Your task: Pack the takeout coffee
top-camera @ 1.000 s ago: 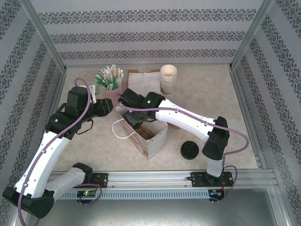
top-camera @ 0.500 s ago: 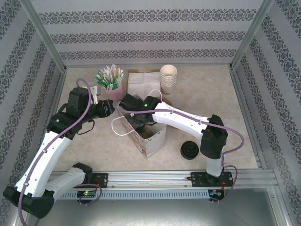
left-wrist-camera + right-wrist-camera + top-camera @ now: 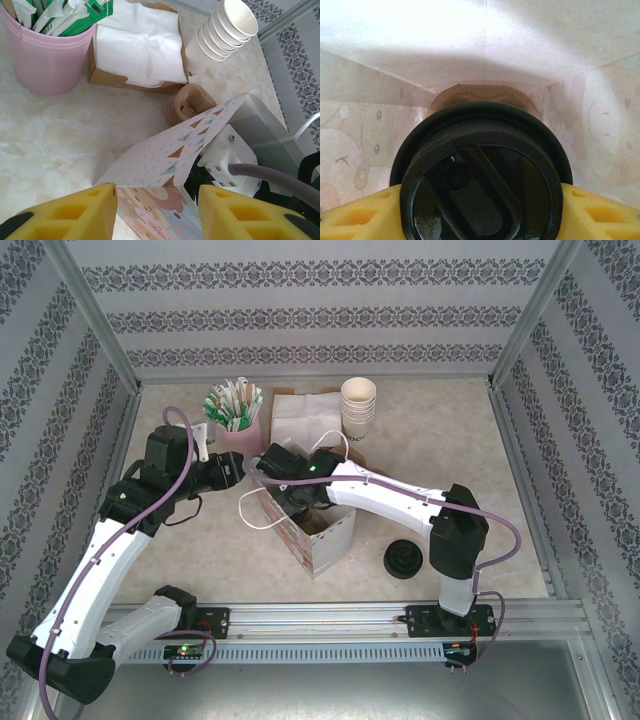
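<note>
The takeout coffee [image 3: 480,175] shows as a round black lid with a bit of brown sleeve above it, inside the patterned paper bag [image 3: 325,535]. My right gripper [image 3: 480,214] is shut on the takeout coffee, with a yellow finger pressed against each side of the lid. From above, the right gripper [image 3: 295,500] reaches down into the bag's open top. My left gripper [image 3: 157,210] is open at the bag's left end, and the bag's folded upper edge [image 3: 170,150] lies between its yellow fingers [image 3: 75,210] without being touched.
A pink tub of sachets [image 3: 235,418], a box of white napkins [image 3: 300,415] and a stack of lidless cream cups [image 3: 358,405] stand at the back. A low pile of black lids [image 3: 403,560] lies right of the bag. A brown sleeve [image 3: 190,102] sits behind the bag.
My right gripper has gone deeper into the bag with the coffee. The bag's mouth and handles have shifted slightly. The left arm has hardly moved.
</note>
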